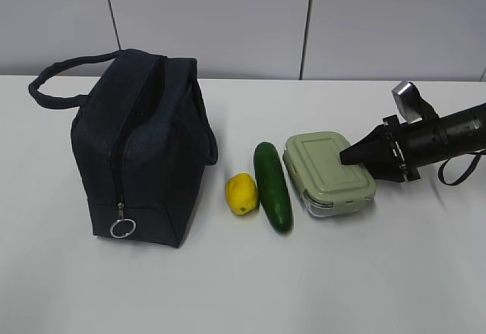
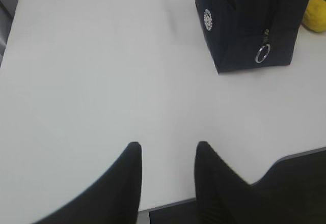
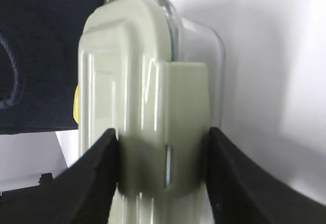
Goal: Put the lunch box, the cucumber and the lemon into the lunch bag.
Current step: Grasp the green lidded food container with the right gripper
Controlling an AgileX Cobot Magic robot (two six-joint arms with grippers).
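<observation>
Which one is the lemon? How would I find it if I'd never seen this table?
Find the big dark bag on the white table. Just to its right lie three things in a row, and the lemon is the first, right beside the long green cucumber. It's the only yellow one, and the smallest.

— What colours do you have in front of you?

— You've got a dark navy bag [image 1: 140, 148] with a silver ring pull [image 1: 122, 228] and a small round white logo [image 2: 207, 19]. Your lemon [image 1: 241, 193] is bright yellow, your cucumber [image 1: 272, 186] dark green.

— And the box?

— Your box [image 1: 329, 173] has a pale sage-green lid on a clear base. The table [image 1: 319, 281] is plain white, and both your grippers [image 3: 163, 175] are black.
</observation>
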